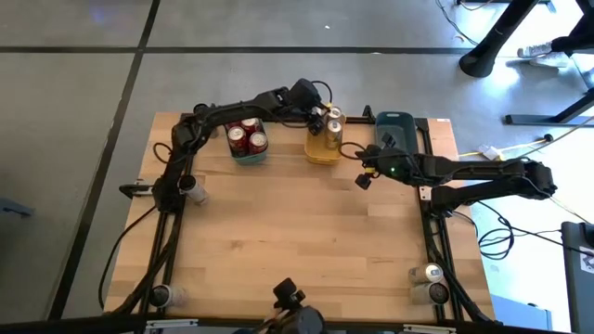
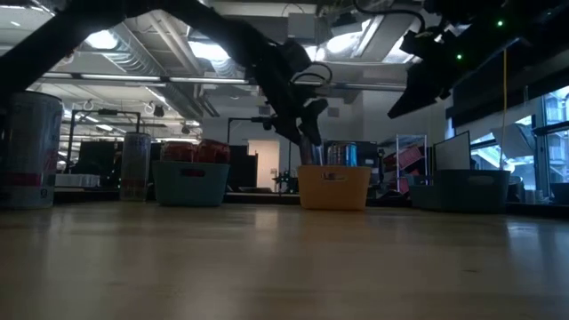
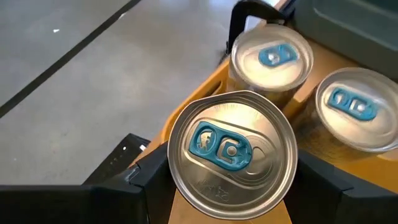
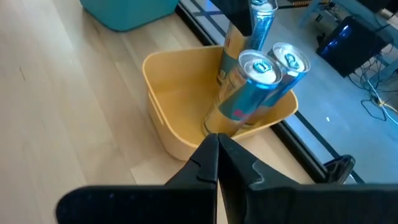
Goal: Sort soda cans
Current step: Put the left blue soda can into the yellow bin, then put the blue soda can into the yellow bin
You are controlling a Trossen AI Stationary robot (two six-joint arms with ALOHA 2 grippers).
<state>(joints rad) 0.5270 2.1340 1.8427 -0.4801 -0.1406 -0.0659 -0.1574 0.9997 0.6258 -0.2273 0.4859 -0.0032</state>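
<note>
My left gripper (image 3: 231,169) is shut on a soda can (image 3: 230,149) with a silver top and blue tab, over the yellow tray (image 1: 323,148) at the table's far side. Two more cans (image 3: 272,59) (image 3: 357,106) stand in that tray. In the right wrist view the held can (image 4: 260,22) shows above the two blue-and-gold cans (image 4: 252,87). Red cans (image 1: 248,139) stand in the teal tray (image 1: 249,158). My right gripper (image 4: 217,146) is shut on nothing, above the table just nearer than the yellow tray. My left gripper pinches the can between its two fingers (image 3: 146,180), one on each side of the wall just under the top rim (image 3: 176,178). The fingers slant down from the table's left. The can stays top up, slightly tilted. The tray and the other cans hide its bottom.
A grey-blue tray (image 1: 394,130) stands right of the yellow one. Loose cans are at the left edge (image 1: 195,190), the near right corner (image 1: 429,283) and the near left corner (image 1: 162,295). A camera mount (image 1: 290,299) sits at the near edge. The bare wooden middle (image 1: 297,232) lies between.
</note>
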